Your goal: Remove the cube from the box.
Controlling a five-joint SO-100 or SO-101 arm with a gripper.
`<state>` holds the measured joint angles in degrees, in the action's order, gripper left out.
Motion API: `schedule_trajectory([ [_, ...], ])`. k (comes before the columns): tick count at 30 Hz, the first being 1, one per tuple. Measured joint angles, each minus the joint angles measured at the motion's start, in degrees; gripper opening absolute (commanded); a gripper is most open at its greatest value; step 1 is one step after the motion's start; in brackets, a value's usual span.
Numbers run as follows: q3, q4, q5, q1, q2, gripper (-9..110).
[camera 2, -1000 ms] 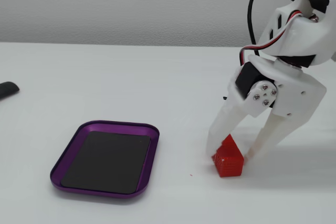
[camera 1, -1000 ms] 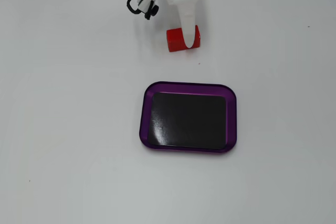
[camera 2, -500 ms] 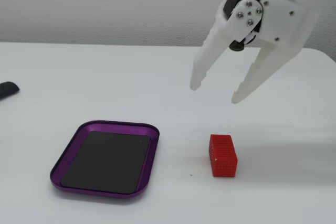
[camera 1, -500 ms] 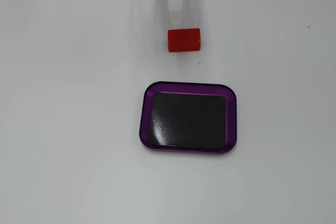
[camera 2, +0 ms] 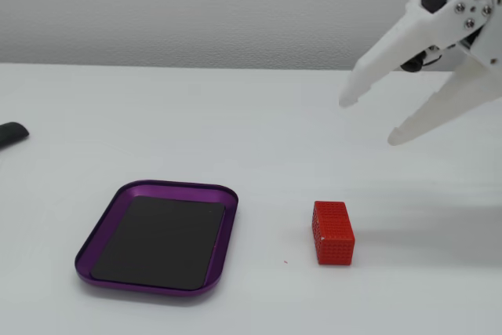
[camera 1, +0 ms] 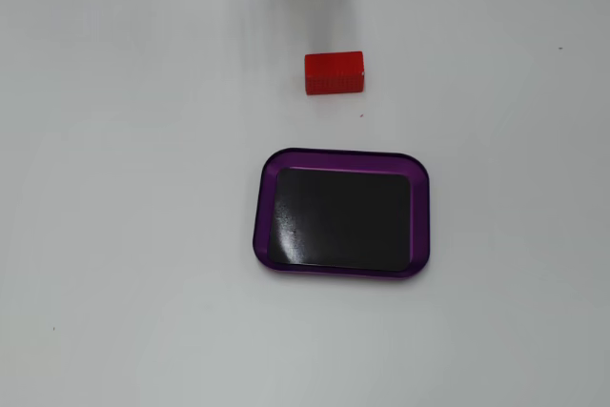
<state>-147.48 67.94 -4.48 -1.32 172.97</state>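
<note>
Right now the cube (camera 2: 333,232) is lying flat on the white table (camera 2: 235,115), outside the box (camera 2: 100,231) and well apart from it, w/ bare table between. In a fixed view from the side, cube is sitting at approx 3 o'clock from the box; in a fixed view from above it (camera 1: 335,72) is sitting at 12 o'clock from the box (camera 1: 340,156), long side running across the pic.

Gripper (camera 2: 367,121) is hanging in the air at upper right of the side view, jaws spread wide, gripping nothing. Cube is lying at approx 7 o'clock from the fingertips, well below them, not touching. From above only a blurred pale smear is showing at the top edge, at 12 o'clock from the cube; can't tell the gripper's parts there.

Box is showing its black base w/ nothing inside. A dark object (camera 2: 11,133) is poking in at the side view's left edge, too cut off to identify.
</note>
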Motion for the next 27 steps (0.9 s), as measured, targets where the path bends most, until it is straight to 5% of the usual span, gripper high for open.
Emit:
schedule_trajectory([
  [11, -25.84, -2.02, 0.62, -4.48, 19.07, 17],
  [15, -27.86, -2.02, 0.7, -4.75, 18.9, 16],
  [20, -28.13, -1.32, 0.7, -4.83, 18.9, -1],
  [27, -28.13, 0.18, 0.7, -4.83, 18.9, -1],
])
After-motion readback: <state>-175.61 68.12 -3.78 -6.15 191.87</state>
